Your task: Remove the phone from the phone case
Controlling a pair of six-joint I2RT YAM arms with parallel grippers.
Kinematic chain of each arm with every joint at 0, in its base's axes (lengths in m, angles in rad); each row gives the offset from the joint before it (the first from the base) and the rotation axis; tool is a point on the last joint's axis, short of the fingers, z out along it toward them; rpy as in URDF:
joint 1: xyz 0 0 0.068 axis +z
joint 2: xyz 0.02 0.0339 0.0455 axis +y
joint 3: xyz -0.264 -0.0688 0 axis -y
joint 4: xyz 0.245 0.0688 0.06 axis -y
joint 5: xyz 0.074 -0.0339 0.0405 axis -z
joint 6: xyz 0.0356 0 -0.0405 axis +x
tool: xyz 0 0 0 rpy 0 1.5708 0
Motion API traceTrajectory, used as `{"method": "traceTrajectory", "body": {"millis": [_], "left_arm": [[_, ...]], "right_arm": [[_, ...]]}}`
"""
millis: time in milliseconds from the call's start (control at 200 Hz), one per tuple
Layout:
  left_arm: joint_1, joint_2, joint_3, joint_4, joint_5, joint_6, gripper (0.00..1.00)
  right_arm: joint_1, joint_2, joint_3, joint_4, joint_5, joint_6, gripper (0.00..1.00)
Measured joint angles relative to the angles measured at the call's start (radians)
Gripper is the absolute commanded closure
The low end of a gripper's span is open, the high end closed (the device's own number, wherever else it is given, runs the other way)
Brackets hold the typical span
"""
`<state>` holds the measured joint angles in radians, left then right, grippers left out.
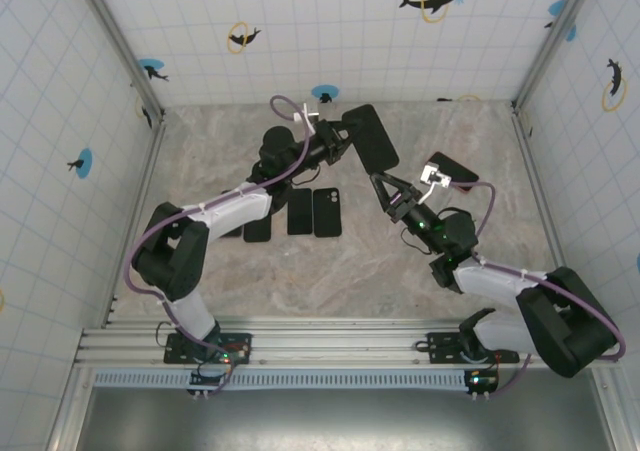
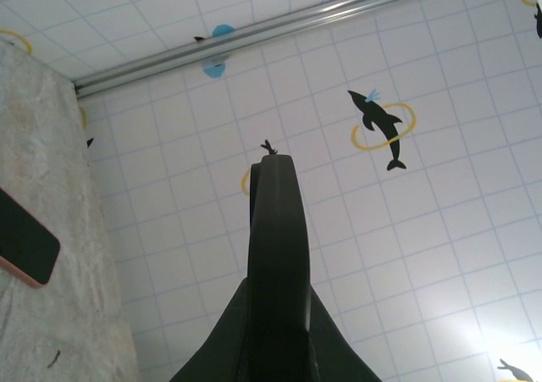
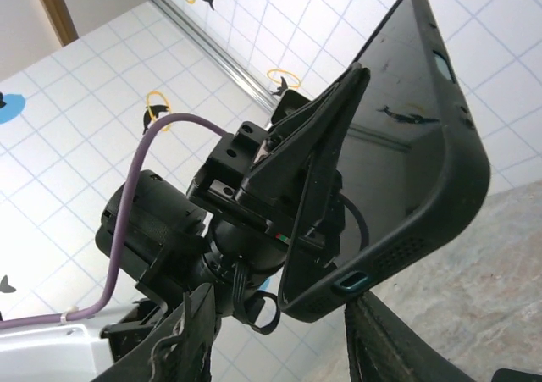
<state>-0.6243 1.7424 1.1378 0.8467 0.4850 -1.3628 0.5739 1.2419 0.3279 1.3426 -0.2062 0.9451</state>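
A dark phone case [image 1: 370,139] with the phone's glossy screen [image 3: 398,136] in it is held up in the air over the back of the table. My left gripper [image 1: 338,143] is shut on its front and back; in the left wrist view the case [image 2: 276,246] stands edge-on between the fingers. My right gripper [image 1: 385,186] is open just below the case's lower end. In the right wrist view its fingertips [image 3: 182,340] stand apart under the case's bottom corner, the right one close to the charging port [image 3: 351,282].
Four dark phones or cases [image 1: 300,211] lie in a row on the marble tabletop [image 1: 340,271] under the left arm. A pink-edged phone [image 1: 452,171] lies at the right, behind the right wrist. Tiled walls enclose the table on three sides.
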Motion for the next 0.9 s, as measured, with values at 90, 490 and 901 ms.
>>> {"method": "traceTrajectory", "body": {"millis": [90, 490, 901], "left_arm": [[-0.006, 0.0, 0.0, 0.0, -0.001, -0.001, 1.0], [-0.019, 0.0, 0.019, -0.008, -0.007, -0.004, 1.0], [-0.03, 0.002, 0.034, -0.029, -0.003, -0.015, 1.0]], "right_arm": [[0.0, 0.009, 0.0, 0.012, -0.002, 0.008, 0.62], [-0.014, 0.043, 0.017, 0.026, -0.037, 0.01, 0.84], [-0.069, 0.031, 0.027, -0.137, -0.056, -0.086, 0.89]]}}
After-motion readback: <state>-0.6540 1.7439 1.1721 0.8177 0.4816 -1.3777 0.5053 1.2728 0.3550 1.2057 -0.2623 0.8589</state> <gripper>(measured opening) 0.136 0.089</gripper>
